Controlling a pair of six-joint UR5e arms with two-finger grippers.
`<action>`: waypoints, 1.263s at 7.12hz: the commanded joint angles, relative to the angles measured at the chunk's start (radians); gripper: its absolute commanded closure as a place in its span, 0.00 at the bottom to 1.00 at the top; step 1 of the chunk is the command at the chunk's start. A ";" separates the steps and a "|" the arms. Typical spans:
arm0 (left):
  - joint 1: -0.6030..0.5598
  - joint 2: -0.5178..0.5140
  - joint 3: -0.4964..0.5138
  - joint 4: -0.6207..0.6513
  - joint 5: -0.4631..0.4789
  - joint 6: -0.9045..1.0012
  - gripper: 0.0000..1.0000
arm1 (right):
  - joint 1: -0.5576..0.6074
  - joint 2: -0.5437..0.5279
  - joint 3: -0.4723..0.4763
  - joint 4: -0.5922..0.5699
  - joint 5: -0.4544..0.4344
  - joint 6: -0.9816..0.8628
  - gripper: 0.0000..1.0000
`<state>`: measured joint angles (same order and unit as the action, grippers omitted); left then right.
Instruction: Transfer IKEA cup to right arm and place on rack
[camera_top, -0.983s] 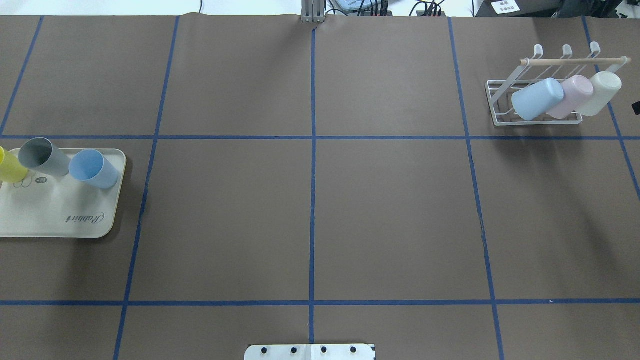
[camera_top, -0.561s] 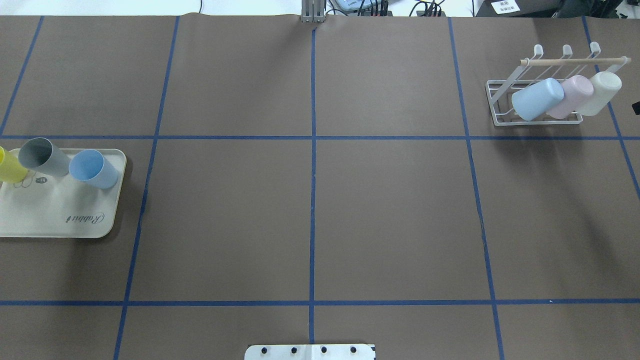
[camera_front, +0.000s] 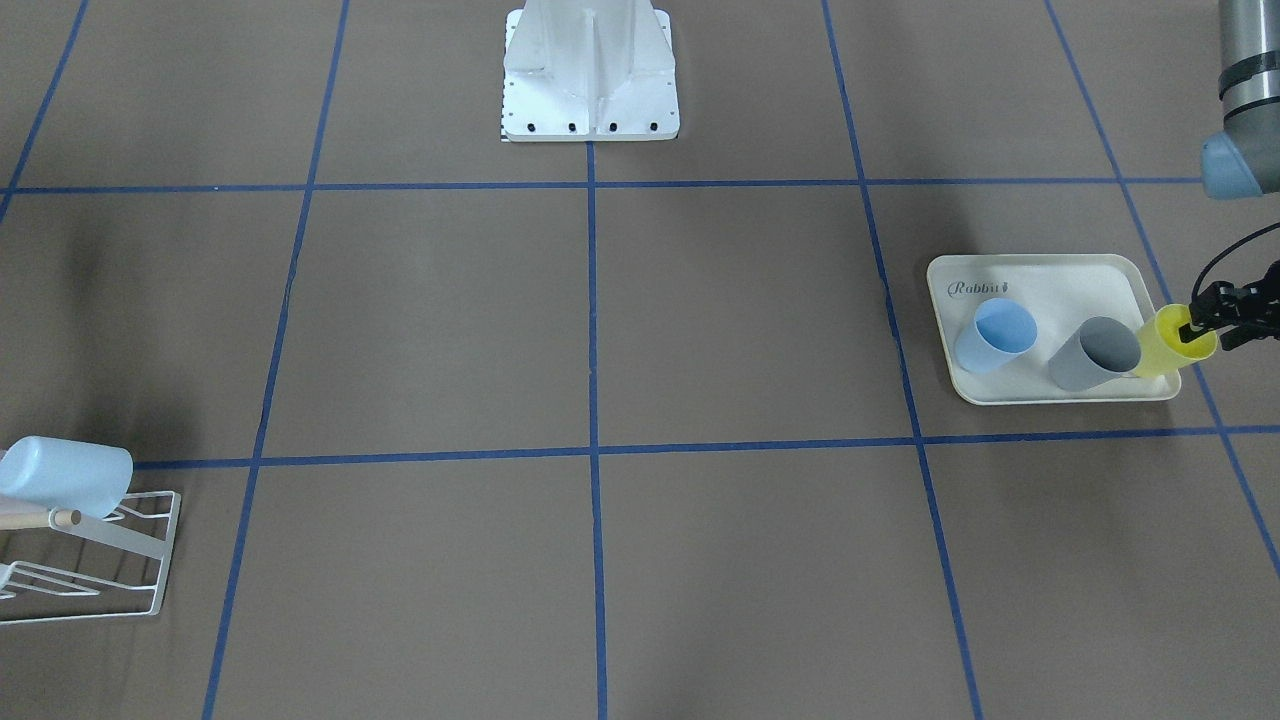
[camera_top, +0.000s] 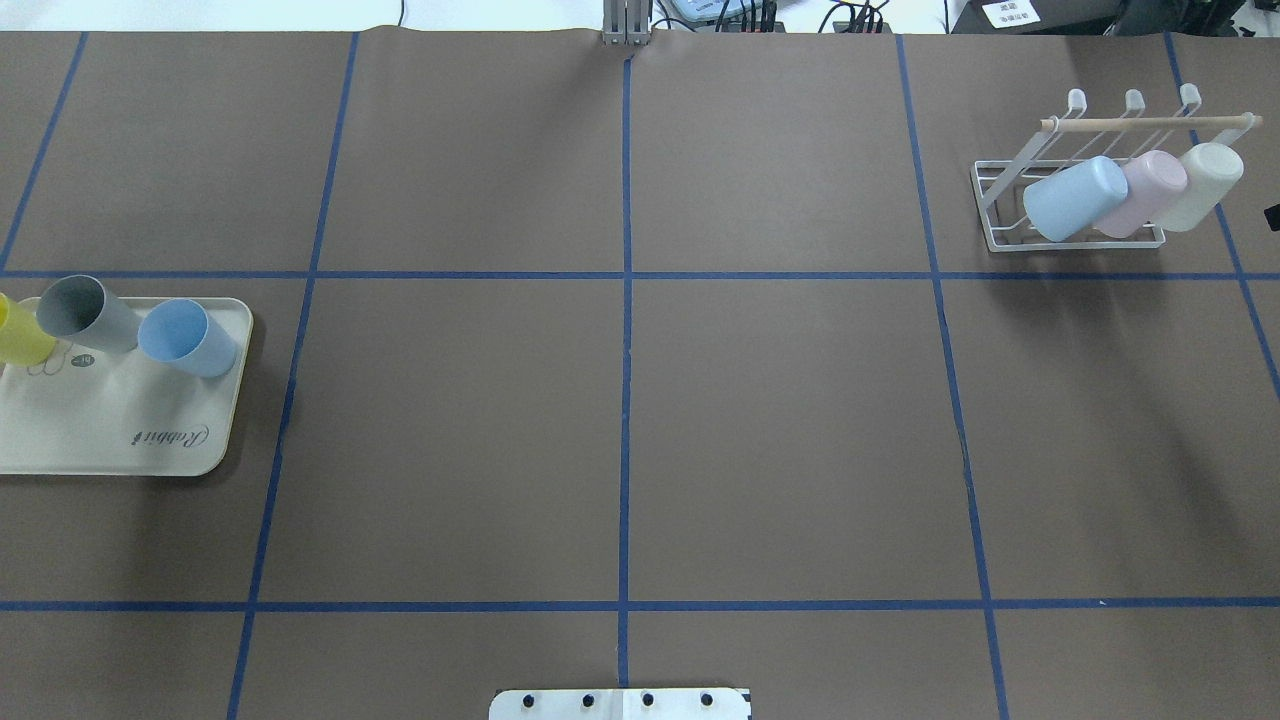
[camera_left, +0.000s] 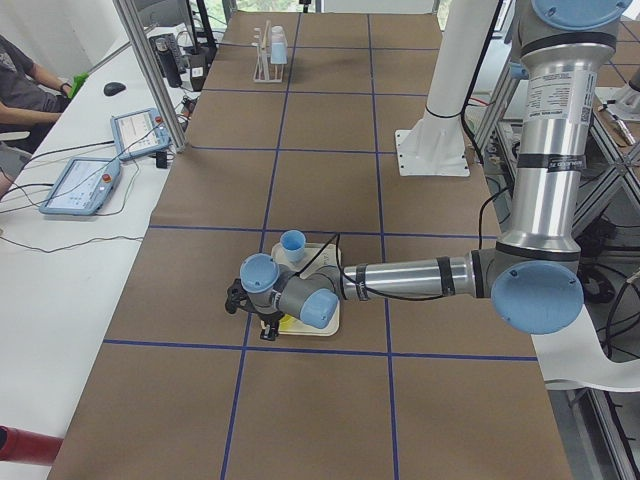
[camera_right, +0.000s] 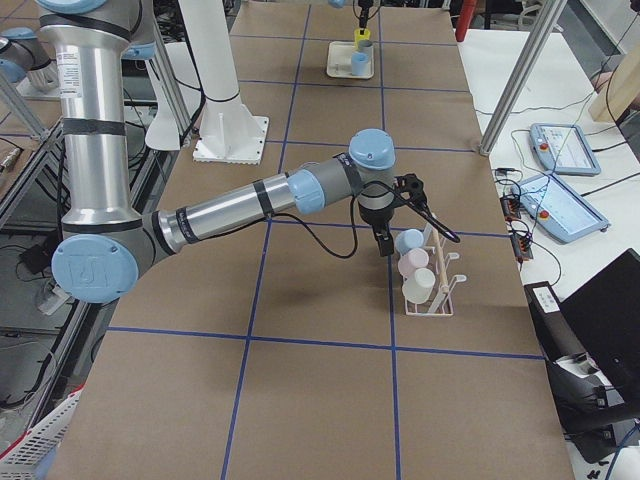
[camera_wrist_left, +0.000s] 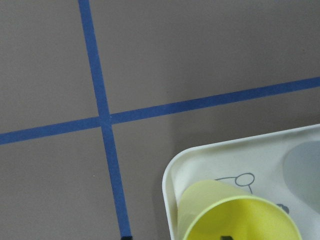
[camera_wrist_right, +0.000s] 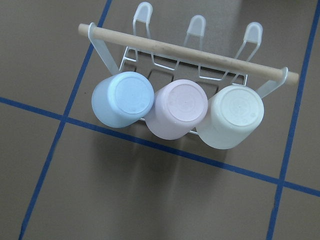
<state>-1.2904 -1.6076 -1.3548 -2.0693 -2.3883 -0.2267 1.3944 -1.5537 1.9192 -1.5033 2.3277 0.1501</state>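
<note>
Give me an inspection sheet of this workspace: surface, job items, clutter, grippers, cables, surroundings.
Surface: brown table with a blue tape grid.
Job's things: white wire rack on the robot's right, with a pale blue cup, pink cup and cream cup tilted mouth-down on its prongs. The cream tray holds a yellow cup, grey cup and blue cup, mouths up.
Clutter: nothing seen.
Grippers: left gripper open, fingers astride the yellow cup's rim. Right gripper beside the rack, open and empty.
Cables: black cable loop at the right wrist, near the rack.
Surroundings: seated person and teach pendants at the side bench.
</note>
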 joint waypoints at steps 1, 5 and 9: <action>0.003 0.000 0.000 0.001 -0.038 0.000 1.00 | -0.002 0.000 -0.002 0.000 -0.001 -0.001 0.01; -0.086 0.003 -0.075 0.005 -0.069 0.013 1.00 | -0.003 0.012 -0.003 0.003 -0.005 0.017 0.01; -0.240 0.014 -0.211 0.056 -0.068 -0.035 1.00 | -0.018 0.015 -0.005 0.107 0.004 0.159 0.01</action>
<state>-1.5022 -1.6016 -1.5159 -2.0432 -2.4536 -0.2301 1.3814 -1.5391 1.9156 -1.4507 2.3258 0.2360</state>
